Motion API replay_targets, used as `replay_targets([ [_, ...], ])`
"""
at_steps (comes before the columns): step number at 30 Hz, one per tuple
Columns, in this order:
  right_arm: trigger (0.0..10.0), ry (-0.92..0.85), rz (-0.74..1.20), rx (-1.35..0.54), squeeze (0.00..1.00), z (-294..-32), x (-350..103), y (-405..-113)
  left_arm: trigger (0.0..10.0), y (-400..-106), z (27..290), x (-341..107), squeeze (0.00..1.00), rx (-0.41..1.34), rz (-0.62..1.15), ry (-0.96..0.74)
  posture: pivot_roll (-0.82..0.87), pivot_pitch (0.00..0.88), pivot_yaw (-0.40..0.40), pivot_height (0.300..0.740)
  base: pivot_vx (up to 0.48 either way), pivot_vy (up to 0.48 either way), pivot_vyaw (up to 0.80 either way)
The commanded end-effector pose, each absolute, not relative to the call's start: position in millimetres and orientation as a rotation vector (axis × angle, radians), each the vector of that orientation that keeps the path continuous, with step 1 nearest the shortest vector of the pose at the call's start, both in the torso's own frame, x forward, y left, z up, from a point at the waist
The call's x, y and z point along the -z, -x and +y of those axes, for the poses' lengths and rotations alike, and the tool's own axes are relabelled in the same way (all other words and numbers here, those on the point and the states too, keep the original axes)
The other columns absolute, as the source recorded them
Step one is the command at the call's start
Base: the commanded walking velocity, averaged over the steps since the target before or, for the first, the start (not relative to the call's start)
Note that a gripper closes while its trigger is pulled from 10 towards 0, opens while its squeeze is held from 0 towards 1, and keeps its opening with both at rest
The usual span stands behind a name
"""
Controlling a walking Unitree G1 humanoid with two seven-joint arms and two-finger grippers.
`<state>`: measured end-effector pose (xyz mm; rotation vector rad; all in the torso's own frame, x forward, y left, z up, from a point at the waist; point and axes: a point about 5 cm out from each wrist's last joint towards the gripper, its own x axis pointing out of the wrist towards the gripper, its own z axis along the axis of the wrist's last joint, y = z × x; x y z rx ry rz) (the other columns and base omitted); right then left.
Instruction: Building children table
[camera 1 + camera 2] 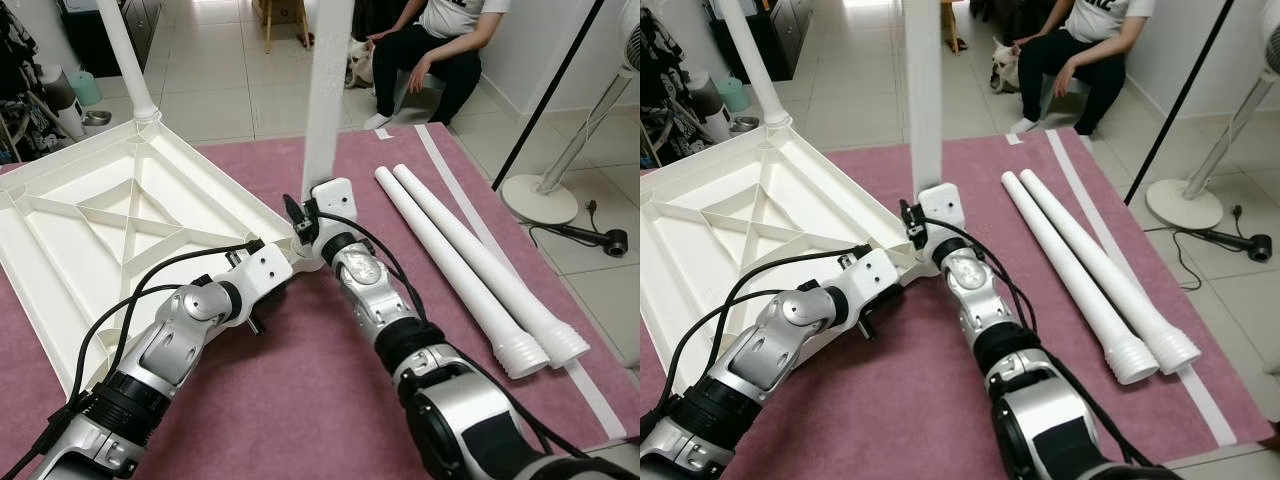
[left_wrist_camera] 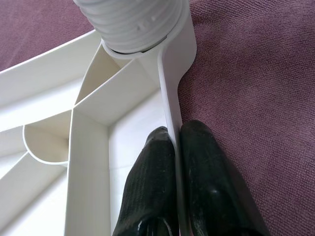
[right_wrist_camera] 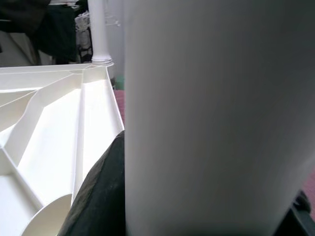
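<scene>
My left hand pinched the side wall of the upturned white tabletop, one finger on each face of the rim, close to the corner socket. My right hand was clenched round the foot of an upright white leg standing in that socket. The tabletop lay on a mauve rug. Two loose legs lay side by side to my right. Another leg stood at the far corner. Beyond sat a person.

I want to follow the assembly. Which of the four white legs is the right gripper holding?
The upright leg at the tabletop's near corner. The right gripper grips it; another stands at the far corner, two lie on the rug.
</scene>
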<state>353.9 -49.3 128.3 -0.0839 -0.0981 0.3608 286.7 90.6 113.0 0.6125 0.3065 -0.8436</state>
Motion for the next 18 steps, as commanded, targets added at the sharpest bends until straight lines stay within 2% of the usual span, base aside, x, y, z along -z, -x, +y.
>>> replay_targets([
  [1,10.0,0.107,0.154,-0.152,0.00,-87.1,-74.5,-343.9,0.0,-290.3,90.4,-126.3,0.00,0.834,0.238,-0.655,0.10,0.000,0.066,0.740,0.000,0.000,0.00],
  [10,10.0,0.127,0.241,0.009,0.00,-85.9,-61.0,-337.5,0.0,-290.0,89.3,-126.2,0.00,0.835,0.238,-0.651,0.10,0.000,0.062,0.740,0.000,0.000,0.00],
  [18,10.0,0.120,0.220,0.073,0.00,-76.9,-63.5,-335.4,0.0,-289.8,90.1,-125.5,0.00,0.834,0.240,-0.651,0.10,0.000,0.061,0.740,0.000,0.000,0.00],
])
